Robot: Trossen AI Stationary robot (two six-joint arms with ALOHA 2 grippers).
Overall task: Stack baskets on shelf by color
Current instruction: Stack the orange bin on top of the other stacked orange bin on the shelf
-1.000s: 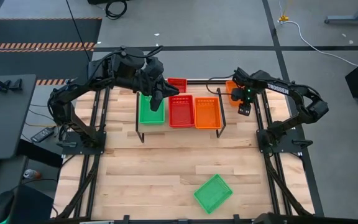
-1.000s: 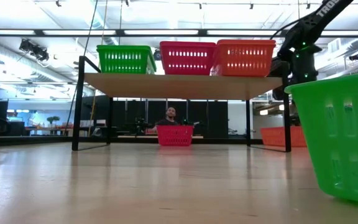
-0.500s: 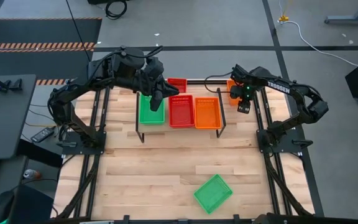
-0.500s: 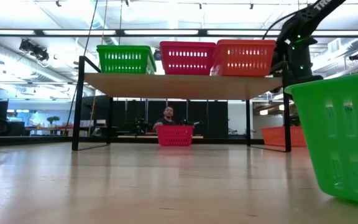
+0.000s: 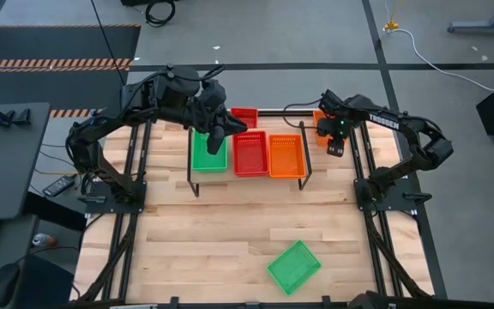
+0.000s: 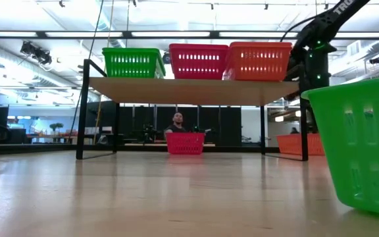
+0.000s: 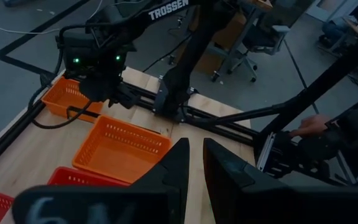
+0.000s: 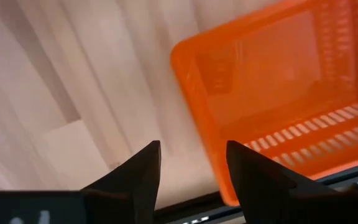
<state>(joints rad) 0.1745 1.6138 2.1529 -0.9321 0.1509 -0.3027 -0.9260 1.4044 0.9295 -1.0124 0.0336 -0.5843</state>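
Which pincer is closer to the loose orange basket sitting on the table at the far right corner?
The right pincer hovers open just beside the loose orange basket. The left pincer, empty, hangs across the shelf, over the green basket there.

On the light-wood shelf (image 5: pixel 249 178) I see a green basket (image 5: pixel 209 154), a red basket (image 5: pixel 250 154) and an orange basket (image 5: pixel 284 155), all with mesh walls. Near the front edge of the pale slatted table (image 5: pixel 195 240) lies another green basket (image 5: pixel 294 265).
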